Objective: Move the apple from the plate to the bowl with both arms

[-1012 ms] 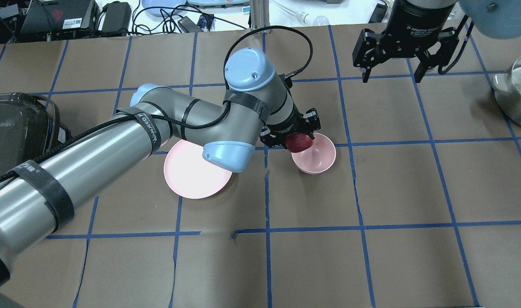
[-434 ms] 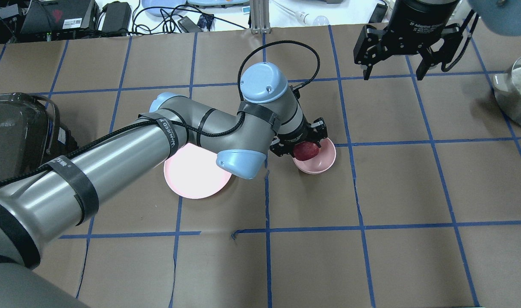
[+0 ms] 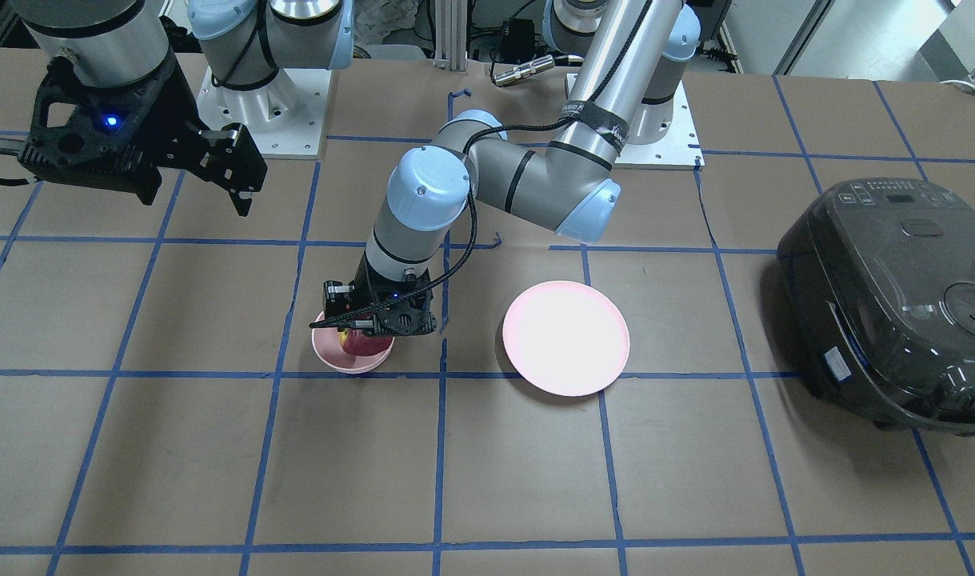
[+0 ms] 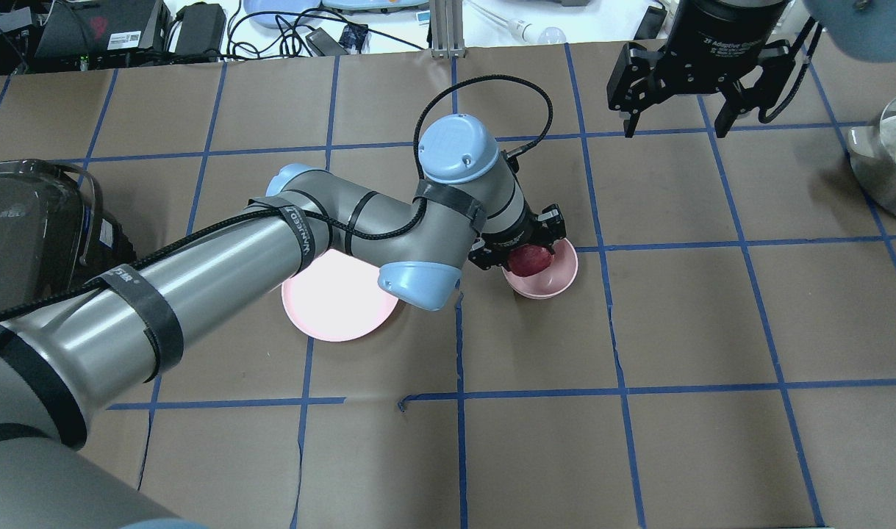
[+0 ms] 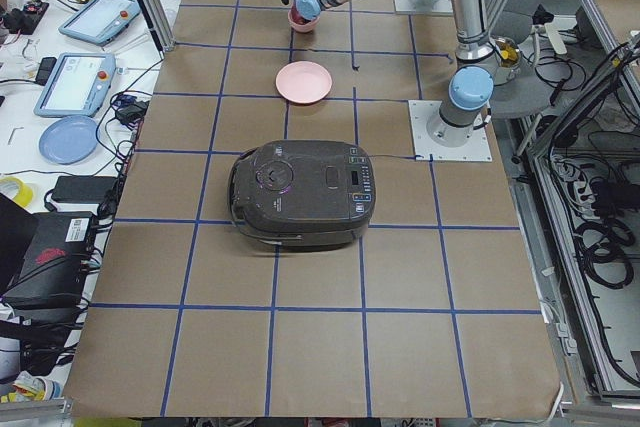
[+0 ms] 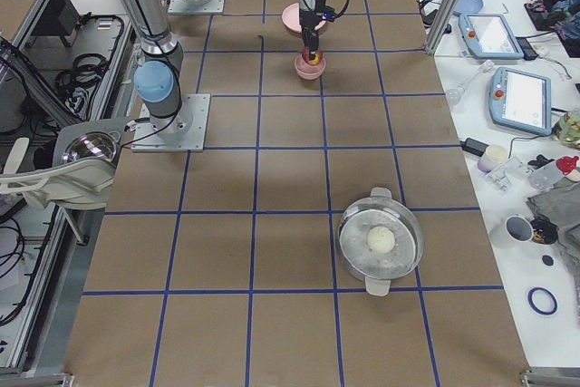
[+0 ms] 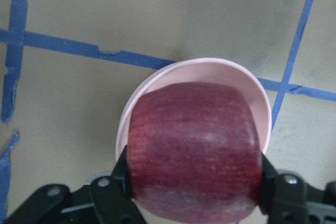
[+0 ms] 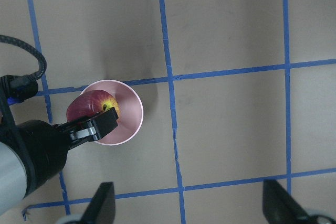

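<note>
Left tool [image 4: 525, 255] gripping apple [image 7: 195, 148] at bowl [image 4: 561, 279], right tool [image 4: 674, 131] spread wide, cooker [image 3: 895, 296] beyond plate [image 3: 565, 338]

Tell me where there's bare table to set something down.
Roomiest: the bare squares on the operators' side of the plate and bowl. Also bare: between bowl and metal pot, under the raised, open right gripper. Crowded: at the bowl, where the left gripper holds the apple, and by the plate, where the left arm passes. The rice cooker fills the left end.
</note>
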You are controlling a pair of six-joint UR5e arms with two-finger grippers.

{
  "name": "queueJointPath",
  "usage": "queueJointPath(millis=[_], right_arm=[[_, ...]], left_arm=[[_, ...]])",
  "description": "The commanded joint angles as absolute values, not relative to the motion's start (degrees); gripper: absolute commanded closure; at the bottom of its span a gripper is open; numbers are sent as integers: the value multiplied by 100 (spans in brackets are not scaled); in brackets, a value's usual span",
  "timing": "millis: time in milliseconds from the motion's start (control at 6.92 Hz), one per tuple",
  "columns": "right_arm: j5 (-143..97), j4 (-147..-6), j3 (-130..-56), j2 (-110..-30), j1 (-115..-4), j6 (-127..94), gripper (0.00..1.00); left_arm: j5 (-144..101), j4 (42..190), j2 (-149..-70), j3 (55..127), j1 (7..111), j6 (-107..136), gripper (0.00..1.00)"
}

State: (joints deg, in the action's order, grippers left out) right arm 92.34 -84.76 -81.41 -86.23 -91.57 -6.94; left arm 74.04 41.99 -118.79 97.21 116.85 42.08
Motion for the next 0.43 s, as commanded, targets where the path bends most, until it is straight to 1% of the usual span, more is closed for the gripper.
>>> queueJointPath(millis=[0,145,289], right_arm=[[9229,-8490,-8147,-8613,-9158,-694,0],[9229,-8482,-8147,-8613,-9158,-694,0],[9246,-8473,-8147,-8622,-9158,-694,0]], left_arm=[[7392,4034,-11813,9712,11689,4480,15],[7392,4034,-11804,9712,11689,4474,13],[7400,4034,-11734,9712,11681,4456,5]])
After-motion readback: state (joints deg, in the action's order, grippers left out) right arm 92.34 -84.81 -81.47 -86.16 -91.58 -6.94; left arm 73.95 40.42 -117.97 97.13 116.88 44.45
